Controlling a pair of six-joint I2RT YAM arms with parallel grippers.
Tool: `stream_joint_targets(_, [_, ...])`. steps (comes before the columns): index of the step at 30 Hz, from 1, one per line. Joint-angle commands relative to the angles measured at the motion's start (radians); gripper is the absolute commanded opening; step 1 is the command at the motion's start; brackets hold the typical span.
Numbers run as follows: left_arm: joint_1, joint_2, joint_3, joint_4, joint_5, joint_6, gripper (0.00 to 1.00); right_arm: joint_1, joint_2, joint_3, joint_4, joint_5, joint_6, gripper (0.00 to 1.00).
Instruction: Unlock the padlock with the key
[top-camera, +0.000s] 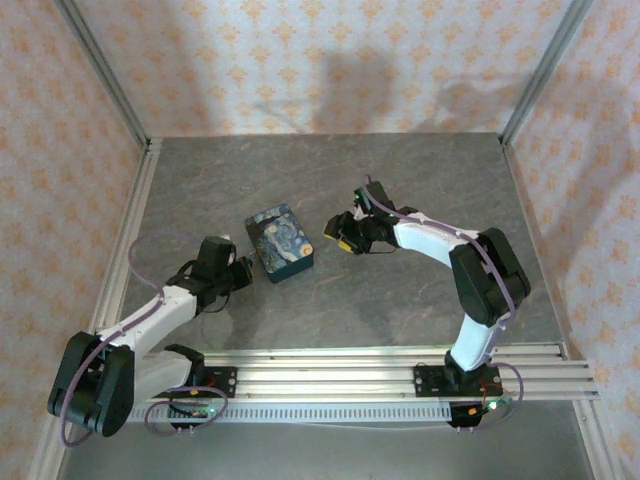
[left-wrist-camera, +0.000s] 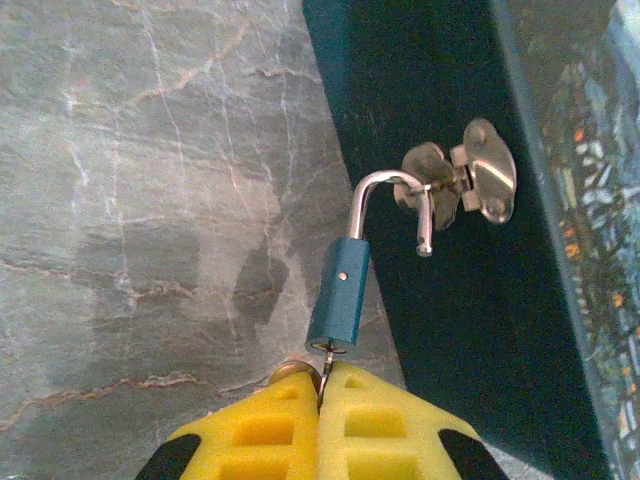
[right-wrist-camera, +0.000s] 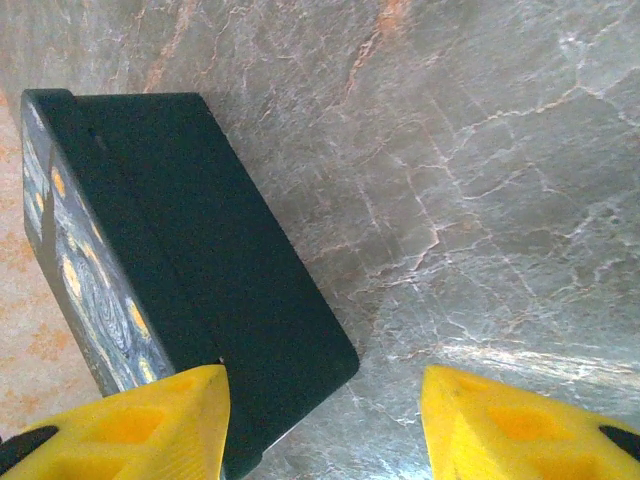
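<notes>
- The padlock (left-wrist-camera: 338, 292) is a small teal-blue lock with a metal shackle (left-wrist-camera: 372, 190). It hangs off the side wall of a dark-blue box (top-camera: 280, 243) whose lid carries a swirling yellow-and-blue night-sky print.
- The box lies flat near the middle of the bench (top-camera: 400, 170), a little toward the left edge and well clear of the far edge.
- The shackle hooks through the silver hasp (left-wrist-camera: 480, 185) on the box wall. Its short leg ends free in the air, out of the lock body, and the body tilts away from the wall over the bench.
- The left pincer (left-wrist-camera: 322, 378) sits just beside the box side that faces the near-left corner. Its yellow fingers (left-wrist-camera: 270, 430) are pressed together on the key (left-wrist-camera: 326, 360). Of the key, a thin metal sliver shows between the fingertips and the underside of the padlock.
- The right pincer (right-wrist-camera: 325, 430) hovers beside the box's right side, toward the right edge of the bench. Its jaws are about half apart with a corner of the box and bare bench showing between them, gripping nothing.
- In the right wrist view one finger overlaps a lower corner of the box. I cannot tell whether they touch.
</notes>
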Motion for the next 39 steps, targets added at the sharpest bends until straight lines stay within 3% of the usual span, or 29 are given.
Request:
stream_joint_targets(1, [0.003,-0.031,-0.009,0.011,-0.069,-0.021,0.0,0.021,0.025,0.021,0.031,-0.013,0.009,0.54])
stream_joint_targets(15, [-0.055,-0.041,-0.043,0.032,-0.124,-0.062,0.0,0.11,0.107,0.109,0.03,-0.054,-0.012,0.49])
stream_joint_targets(39, [-0.071,-0.029,-0.02,0.035,-0.203,-0.083,0.0,0.12,0.048,0.059,0.01,0.002,-0.014,0.47])
